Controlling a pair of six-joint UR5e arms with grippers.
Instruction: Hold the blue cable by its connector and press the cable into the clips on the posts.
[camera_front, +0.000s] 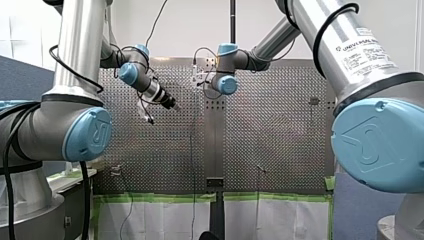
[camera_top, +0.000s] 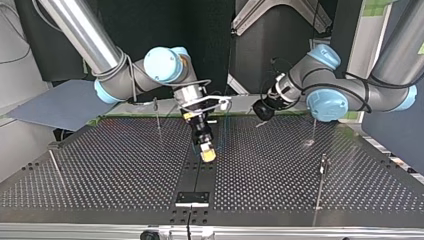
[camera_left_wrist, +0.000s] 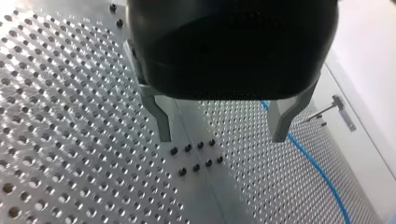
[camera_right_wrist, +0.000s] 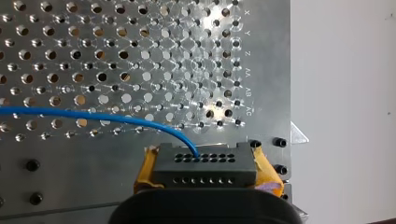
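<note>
In the right wrist view my right gripper (camera_right_wrist: 205, 171) is shut on a black connector (camera_right_wrist: 205, 161), yellow pads (camera_right_wrist: 267, 171) on both sides. The blue cable (camera_right_wrist: 93, 116) leaves the connector and curves away low over the perforated plate. The top view shows this gripper (camera_top: 207, 153) tilted down over the table's middle strip. My left gripper (camera_left_wrist: 223, 136) hangs open above the plate, its metal fingers (camera_left_wrist: 161, 119) wide apart with nothing between them. The cable (camera_left_wrist: 317, 168) runs just outside one finger. In the top view my left gripper (camera_top: 262, 110) is raised near the far edge.
Thin posts stand on the plate in the top view: one at the left edge (camera_top: 55, 167), one far left of middle (camera_top: 157, 117), one at the right (camera_top: 322, 170). A clip post (camera_left_wrist: 337, 105) lies ahead of my left gripper. A black bracket (camera_top: 192, 197) sits at the near middle.
</note>
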